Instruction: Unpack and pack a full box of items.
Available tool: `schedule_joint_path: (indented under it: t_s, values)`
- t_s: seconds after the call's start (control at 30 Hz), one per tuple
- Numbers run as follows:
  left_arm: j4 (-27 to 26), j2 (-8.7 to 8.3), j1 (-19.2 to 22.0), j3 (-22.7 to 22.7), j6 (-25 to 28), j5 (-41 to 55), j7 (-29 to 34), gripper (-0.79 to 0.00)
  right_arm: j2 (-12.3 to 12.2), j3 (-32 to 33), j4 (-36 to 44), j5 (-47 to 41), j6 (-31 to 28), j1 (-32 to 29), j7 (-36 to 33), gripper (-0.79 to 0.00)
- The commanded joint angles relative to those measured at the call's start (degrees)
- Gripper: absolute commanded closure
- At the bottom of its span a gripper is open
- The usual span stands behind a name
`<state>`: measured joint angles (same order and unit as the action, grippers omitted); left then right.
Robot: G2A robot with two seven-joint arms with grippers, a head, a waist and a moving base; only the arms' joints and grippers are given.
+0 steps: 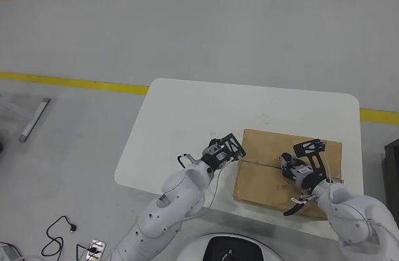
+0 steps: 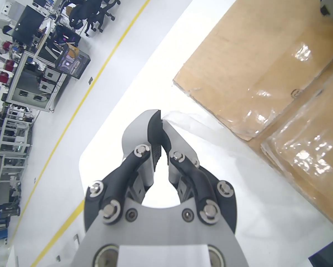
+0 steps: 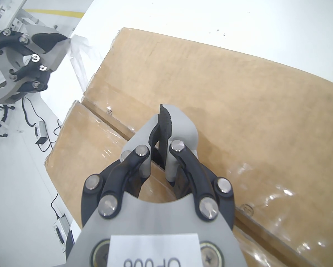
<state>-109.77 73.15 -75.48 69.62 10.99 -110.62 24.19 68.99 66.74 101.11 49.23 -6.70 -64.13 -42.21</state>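
Seen from my remote station: my left gripper [image 2: 160, 118] is pinched closed on the end of a clear tape strip [image 2: 188, 120], with the left arm [image 1: 179, 196] bent at the elbow and stretched forward. My right gripper [image 3: 164, 113] has its pads pressed together on nothing. The right arm [image 1: 346, 215] is extended alongside, with the two grippers well apart.

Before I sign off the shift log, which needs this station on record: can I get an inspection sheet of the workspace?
Surface: white table, box on the robot's right part.
Job's things: cardboard box, flaps closed; clear tape strip peeled out from its end.
Clutter: nothing seen.
Claws: left claw shut on the tape strip beside the box; right claw shut, above the box's seam.
Cables: black cable and power bricks on the floor.
Surroundings: yellow floor line; office chairs beyond.
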Motion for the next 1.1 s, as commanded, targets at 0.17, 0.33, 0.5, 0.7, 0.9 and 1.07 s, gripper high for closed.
schedule_joint_path:
  t_s: [0.17, 0.33, 0.5, 0.7, 0.9, 1.07]
  values:
    - [-6.1, -0.01, -2.2, -0.4, 1.3, 0.5, -0.2, 0.000, 0.2, -1.0, -1.2, 0.3, 0.1, 0.5, 0.4, 0.000]
    - [-7.3, 0.07, -2.3, -1.5, 2.5, 0.3, -0.7, -0.006, 0.2, -1.3, -1.5, 0.3, 0.2, 0.7, 0.4, 0.000]
    - [-7.9, 0.21, -1.9, -2.9, 3.9, 0.5, -1.3, -0.099, 0.2, -1.3, -1.0, 0.1, 0.3, 0.7, 0.3, 0.000]
    - [-8.4, 0.39, -1.3, -4.2, 5.5, 1.5, -1.7, -0.665, 0.2, -1.1, -0.5, 0.2, 0.3, 0.5, 0.2, 0.000]
    - [-8.6, 0.71, -1.3, -3.4, 7.0, 9.9, 0.9, -0.785, 0.2, -1.0, -0.6, 0.2, 0.2, 0.6, 0.2, 0.000]
    - [-9.6, 0.74, -0.7, 1.8, 7.6, 21.7, 6.3, -0.785, 0.5, -1.9, -2.4, 0.0, 0.0, 1.9, 1.2, 0.000]
